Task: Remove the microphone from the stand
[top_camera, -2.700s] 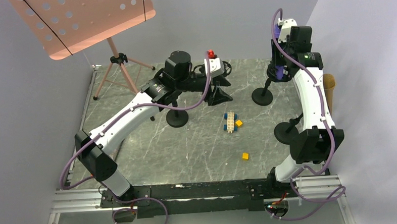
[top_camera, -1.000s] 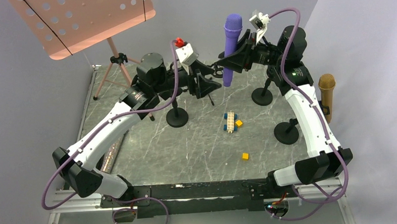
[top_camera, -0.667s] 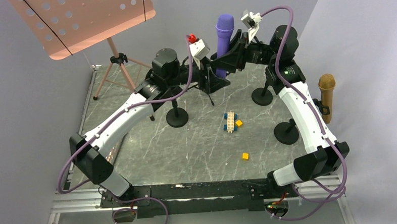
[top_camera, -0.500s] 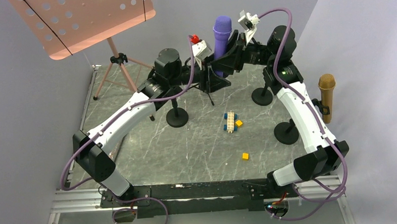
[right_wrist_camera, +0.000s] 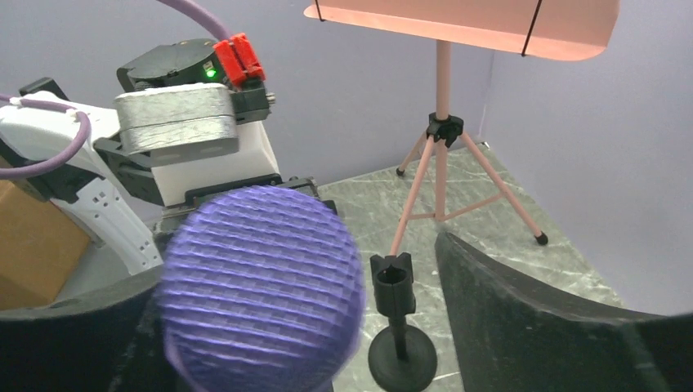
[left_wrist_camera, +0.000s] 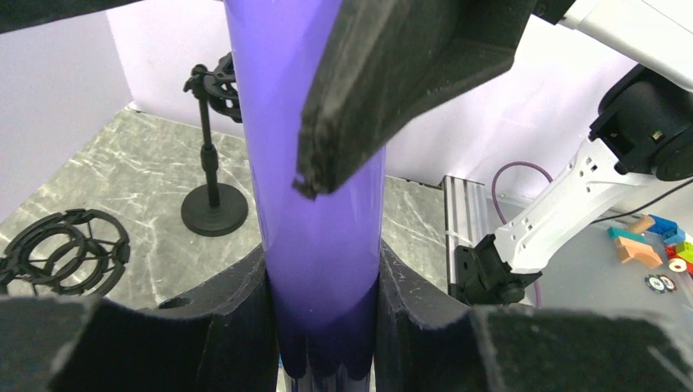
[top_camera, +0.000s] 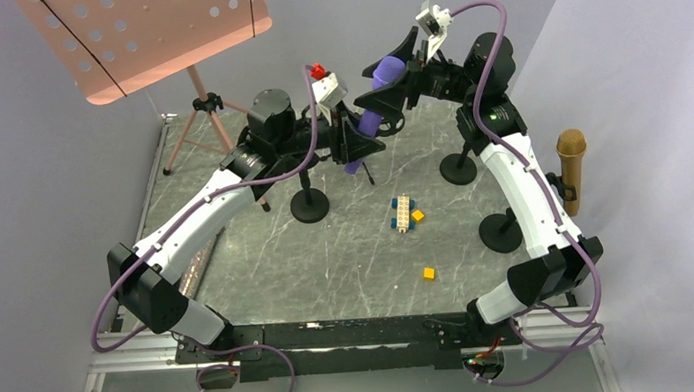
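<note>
From above, the purple microphone (top_camera: 370, 102) hangs tilted, off its stand, near the bench's (top_camera: 328, 259) far edge, between my left pincer (top_camera: 352, 143) and right pincer (top_camera: 393, 66). Left wrist: left pincer clenched on its shaft. Right wrist: right pincer released around the head; I'd close it on the microphone again.

Lilac-grey walls (top_camera: 26, 219) enclose a grey marbled table (top_camera: 328, 259) and a pink music stand (top_camera: 142, 37).
</note>
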`<state>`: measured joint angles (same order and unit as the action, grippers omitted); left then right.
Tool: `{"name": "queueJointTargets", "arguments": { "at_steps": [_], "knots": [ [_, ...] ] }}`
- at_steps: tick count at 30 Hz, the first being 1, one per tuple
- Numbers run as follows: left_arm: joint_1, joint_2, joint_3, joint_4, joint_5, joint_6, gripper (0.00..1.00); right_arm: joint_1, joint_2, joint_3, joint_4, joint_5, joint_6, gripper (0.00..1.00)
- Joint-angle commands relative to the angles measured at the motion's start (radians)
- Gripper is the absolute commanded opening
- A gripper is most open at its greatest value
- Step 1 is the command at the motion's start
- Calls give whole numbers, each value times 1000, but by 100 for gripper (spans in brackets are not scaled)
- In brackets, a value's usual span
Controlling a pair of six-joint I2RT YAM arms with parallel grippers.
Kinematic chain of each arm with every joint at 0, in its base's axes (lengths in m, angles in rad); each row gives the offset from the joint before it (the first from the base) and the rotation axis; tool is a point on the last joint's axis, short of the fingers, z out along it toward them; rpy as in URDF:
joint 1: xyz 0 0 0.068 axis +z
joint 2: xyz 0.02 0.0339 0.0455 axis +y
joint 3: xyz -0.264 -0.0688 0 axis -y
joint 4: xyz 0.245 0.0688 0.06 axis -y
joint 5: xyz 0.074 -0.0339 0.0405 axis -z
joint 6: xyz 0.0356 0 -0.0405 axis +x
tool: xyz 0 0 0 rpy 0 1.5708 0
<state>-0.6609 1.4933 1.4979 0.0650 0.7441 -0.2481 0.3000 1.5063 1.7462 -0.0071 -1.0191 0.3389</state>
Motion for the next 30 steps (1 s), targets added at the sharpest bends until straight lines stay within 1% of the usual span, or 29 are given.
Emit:
{"name": "queueJointTargets", "arguments": {
  "at_steps": [1, 3, 4, 5, 6, 7, 8, 9, 10, 11, 13, 16, 19, 23, 24, 28, 29, 30],
  "knots": [
    [9, -49, -13, 53, 41, 13, 0, -2, 13, 58, -40, 45, -52, 81],
    [10, -54, -18, 58, 36, 13, 0, -2, 9, 41, -54, 40, -68, 68],
    [11, -58, -21, 60, 34, 11, 0, -3, 6, 33, -53, 27, -73, 59],
    [13, -60, -25, 63, 37, 8, 0, -3, 5, 29, -48, 16, -73, 47],
    [16, -61, -24, 63, 42, 7, 0, -2, 2, 29, -48, 10, -76, 31],
    [17, -61, -21, 56, 42, 10, 5, -2, -2, 27, -44, 7, -77, 18],
    [19, -61, -14, 47, 35, 13, 20, -2, -4, 28, -44, 7, -80, 4],
    [20, -61, -8, 43, 25, 9, 40, -3, -6, 29, -45, 8, -82, 0],
    [21, -61, -2, 45, 21, 2, 52, -2, -7, 29, -44, 6, -81, 0],
    [23, -57, 10, 45, 23, -5, 59, -2, -8, 30, -44, 2, -81, 0],
    [25, -44, 41, 39, 42, -13, 64, -3, -10, 25, -33, -14, -79, 0],
    [29, -30, 66, 57, 70, -33, 67, -2, -13, 14, -25, -32, -72, 0],
    [28, -21, 73, 73, 84, -47, 66, -2, -17, 1, -20, -42, -65, 0],
    [28, -17, 71, 78, 69, -49, 64, 7, -19, -8, -32, -43, -74, 0],
    [29, -15, 73, 81, 70, -48, 62, 13, -21, -13, -38, -44, -82, 0],
    [30, -10, 88, 71, 78, -16, 35, 31, -29, -36, -42, -36, -85, 0],
    [33, -14, 88, 67, 77, -3, 23, 37, -30, -39, -50, -42, -88, 10],
    [36, -17, 88, 61, 75, 4, 17, 40, -29, -41, -52, -49, -86, 21]
  ]
}}
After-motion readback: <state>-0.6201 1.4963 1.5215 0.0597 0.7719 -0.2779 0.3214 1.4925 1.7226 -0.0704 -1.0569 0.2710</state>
